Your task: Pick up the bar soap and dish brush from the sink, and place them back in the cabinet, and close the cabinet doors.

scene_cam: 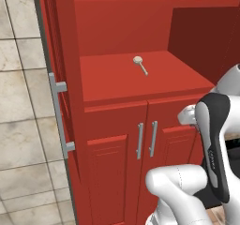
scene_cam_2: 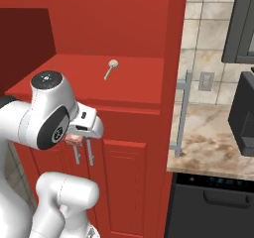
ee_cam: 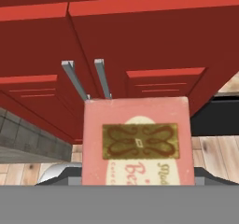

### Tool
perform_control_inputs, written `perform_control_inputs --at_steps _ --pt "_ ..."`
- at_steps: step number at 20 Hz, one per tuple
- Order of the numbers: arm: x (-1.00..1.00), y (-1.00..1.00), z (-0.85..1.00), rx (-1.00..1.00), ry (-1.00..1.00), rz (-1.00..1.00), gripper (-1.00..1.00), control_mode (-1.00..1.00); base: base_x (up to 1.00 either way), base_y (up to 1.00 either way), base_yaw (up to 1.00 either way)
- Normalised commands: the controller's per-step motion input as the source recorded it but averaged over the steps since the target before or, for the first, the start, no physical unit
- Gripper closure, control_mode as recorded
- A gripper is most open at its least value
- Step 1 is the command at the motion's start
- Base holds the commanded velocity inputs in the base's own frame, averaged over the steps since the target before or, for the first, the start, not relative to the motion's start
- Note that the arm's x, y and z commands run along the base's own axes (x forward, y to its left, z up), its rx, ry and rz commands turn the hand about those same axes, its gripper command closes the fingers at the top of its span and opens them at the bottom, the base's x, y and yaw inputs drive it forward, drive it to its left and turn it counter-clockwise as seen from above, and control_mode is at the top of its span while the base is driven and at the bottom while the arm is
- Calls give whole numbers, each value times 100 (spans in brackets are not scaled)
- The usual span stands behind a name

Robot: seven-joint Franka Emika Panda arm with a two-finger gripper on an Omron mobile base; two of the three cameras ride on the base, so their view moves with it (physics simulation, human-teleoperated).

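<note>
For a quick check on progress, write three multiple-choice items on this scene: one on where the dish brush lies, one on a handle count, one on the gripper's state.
1. Where is the dish brush?
A. on the open cabinet shelf
B. on the floor
C. in the gripper

2. How many silver handles are on the small lower doors?
A. one
B. two
C. four

3. What is the gripper doing?
A. open and empty
B. holding the bar soap
C. gripping a handle

Answers: 1 A, it lies alone on the red shelf. 2 B, two bars stand side by side. 3 B, the hand view shows the soap between the fingers.
</note>
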Motion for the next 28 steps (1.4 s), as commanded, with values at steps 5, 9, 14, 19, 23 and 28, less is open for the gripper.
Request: perform_control_inputs --at_steps 5,9,14,19,23,28 --pt "1 17 27 -3 -3 0 100 -100 0 0 0" --pt "14 36 19 -4 -2 0 100 -100 0 0 0" --pt "23 44 19 -4 -5 0 100 -100 0 0 0" --pt "33 35 13 -1 -3 0 100 -100 0 0 0" --pt "39 3 0 0 -3 0 100 -100 0 0 0" --pt "51 0 0 2 -3 0 100 -100 0 0 0"
